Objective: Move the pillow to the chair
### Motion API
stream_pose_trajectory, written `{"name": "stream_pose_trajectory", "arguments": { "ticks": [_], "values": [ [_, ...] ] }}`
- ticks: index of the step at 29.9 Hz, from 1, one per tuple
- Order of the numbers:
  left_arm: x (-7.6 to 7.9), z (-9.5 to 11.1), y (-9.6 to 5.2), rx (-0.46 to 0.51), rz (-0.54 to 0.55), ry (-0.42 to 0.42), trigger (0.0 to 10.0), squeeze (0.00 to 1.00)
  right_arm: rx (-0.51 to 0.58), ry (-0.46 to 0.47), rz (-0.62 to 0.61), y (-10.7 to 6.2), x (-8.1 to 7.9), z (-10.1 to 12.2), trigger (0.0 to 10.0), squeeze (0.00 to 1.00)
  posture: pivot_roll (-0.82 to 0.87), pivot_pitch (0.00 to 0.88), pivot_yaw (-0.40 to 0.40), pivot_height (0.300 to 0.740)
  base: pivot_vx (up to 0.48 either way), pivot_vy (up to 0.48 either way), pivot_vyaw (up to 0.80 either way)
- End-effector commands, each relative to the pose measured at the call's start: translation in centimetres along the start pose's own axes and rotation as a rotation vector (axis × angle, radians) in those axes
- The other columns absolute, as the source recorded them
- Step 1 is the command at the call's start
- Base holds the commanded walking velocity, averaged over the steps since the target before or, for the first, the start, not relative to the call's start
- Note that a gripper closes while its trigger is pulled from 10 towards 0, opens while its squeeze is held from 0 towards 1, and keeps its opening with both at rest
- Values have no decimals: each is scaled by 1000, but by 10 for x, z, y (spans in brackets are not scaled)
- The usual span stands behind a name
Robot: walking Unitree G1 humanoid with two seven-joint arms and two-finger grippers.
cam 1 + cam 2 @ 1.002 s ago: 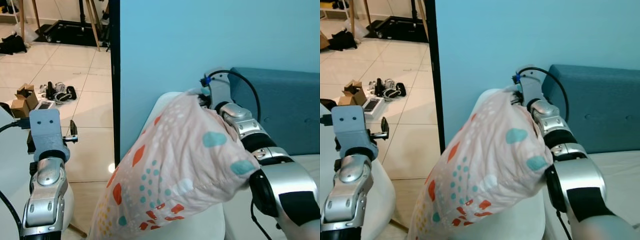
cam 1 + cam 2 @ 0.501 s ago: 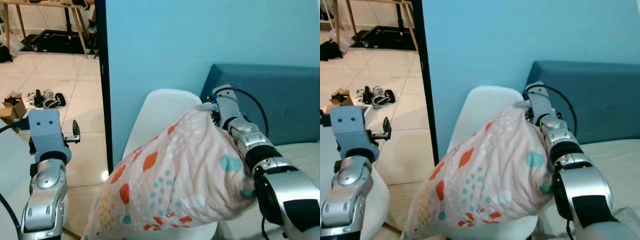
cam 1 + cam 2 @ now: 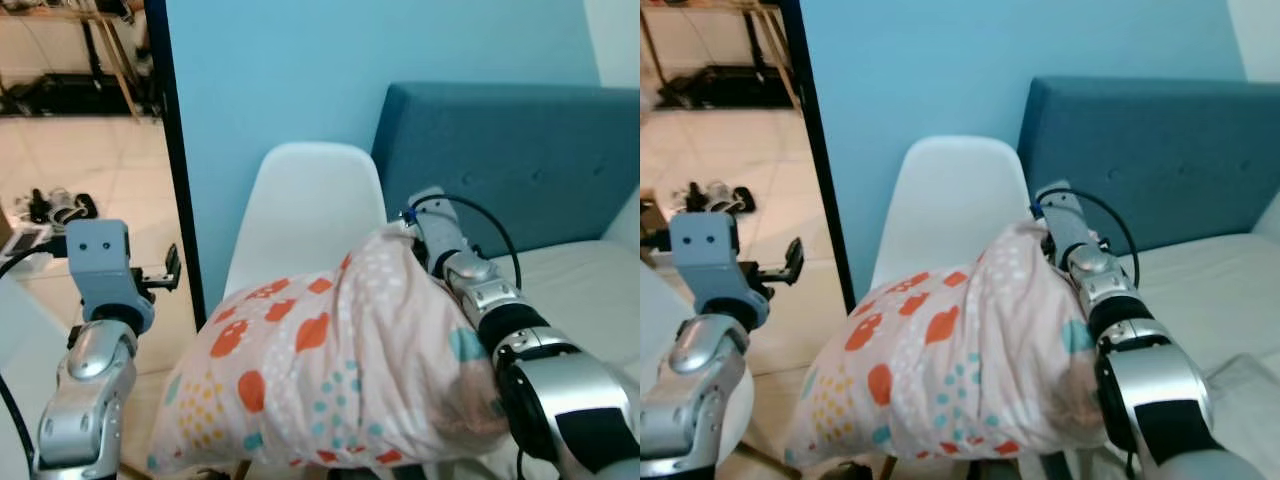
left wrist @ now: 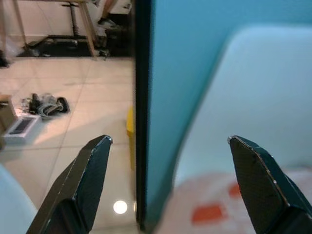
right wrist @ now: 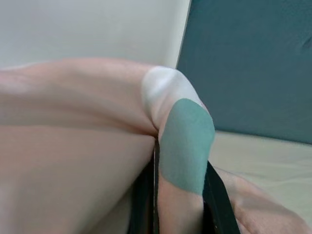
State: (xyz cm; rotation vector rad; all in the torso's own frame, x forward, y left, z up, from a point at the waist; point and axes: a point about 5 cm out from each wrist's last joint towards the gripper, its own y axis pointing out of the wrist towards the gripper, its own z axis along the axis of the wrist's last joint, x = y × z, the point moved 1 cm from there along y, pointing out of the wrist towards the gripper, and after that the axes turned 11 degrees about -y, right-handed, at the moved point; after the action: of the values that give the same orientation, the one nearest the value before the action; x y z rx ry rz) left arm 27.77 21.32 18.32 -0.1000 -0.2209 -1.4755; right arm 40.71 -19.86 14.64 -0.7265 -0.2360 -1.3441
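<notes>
A pale pink pillow [image 3: 330,370] with red, teal and yellow spots hangs in front of the white chair [image 3: 300,215], covering its seat area. My right gripper [image 5: 178,195] is shut on a fold of the pillow [image 5: 97,146], its black fingers [image 5: 219,200] pinching the cloth near the pillow's upper right corner. The right arm [image 3: 480,300] reaches forward beside the chair back. My left gripper [image 4: 168,141] is open and holds nothing, raised at the left of the chair [image 4: 243,97], with its fingers [image 4: 92,170] spread wide.
A blue wall [image 3: 300,70] stands behind the chair, with a black frame edge [image 3: 170,150] at its left. A teal headboard [image 3: 510,150] and a white mattress [image 3: 580,280] lie on the right. Tiled floor [image 3: 60,170] with shoes [image 3: 60,205] and clutter stretches away on the left.
The view has swung right, bringing the chair and headboard toward the middle. The pillow has come lower and more level in front of the chair, still in my right gripper.
</notes>
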Motion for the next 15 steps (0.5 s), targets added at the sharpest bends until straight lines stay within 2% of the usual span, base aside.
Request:
{"name": "stream_pose_trajectory", "arguments": {
  "ticks": [1,3,4,5,7,8,11,12,13,14,15],
  "values": [
    [2,-1,0,-26,-19,-24,10000,0,-21,-13,46,1,-15,-6,10000,0,77,38,-114,570,0,0,0],
    [2,-1,0,-27,-19,-32,10000,0,-22,-15,46,1,-15,-6,10000,0,77,38,-114,565,0,0,0],
    [3,-3,-1,-44,-31,-66,10000,0,-26,-22,45,1,-16,-7,10000,0,78,42,-115,560,0,0,0],
    [6,-5,-3,-73,-57,-140,10000,0,-30,-30,43,1,-17,-9,10000,0,82,45,-117,555,0,0,0],
    [6,-5,-3,-73,-57,-140,10000,0,-30,-30,43,1,-17,-9,10000,0,82,45,-117,555,0,0,0],
    [12,-5,-5,-101,-111,-194,10000,0,-29,-36,43,1,-18,-10,10000,0,83,49,-116,550,0,0,0],
    [16,-5,-8,-119,-151,-226,10000,0,-29,-40,42,1,-20,-11,10000,0,84,51,-117,545,0,0,0],
    [23,-4,-11,-136,-210,-265,10000,0,-31,-40,39,1,-21,-13,10000,0,87,52,-116,541,0,0,0],
    [23,-4,-11,-136,-210,-265,10000,0,-31,-40,39,1,-21,-13,10000,0,87,52,-116,541,0,0,0],
    [31,-3,-15,-148,-272,-299,10000,0,-37,-36,20,1,-21,-14,10000,0,92,54,-115,541,0,0,0],
    [31,-3,-15,-148,-272,-299,10000,0,-37,-36,20,1,-21,-14,10000,0,92,54,-115,541,0,0,0]
  ]
}}
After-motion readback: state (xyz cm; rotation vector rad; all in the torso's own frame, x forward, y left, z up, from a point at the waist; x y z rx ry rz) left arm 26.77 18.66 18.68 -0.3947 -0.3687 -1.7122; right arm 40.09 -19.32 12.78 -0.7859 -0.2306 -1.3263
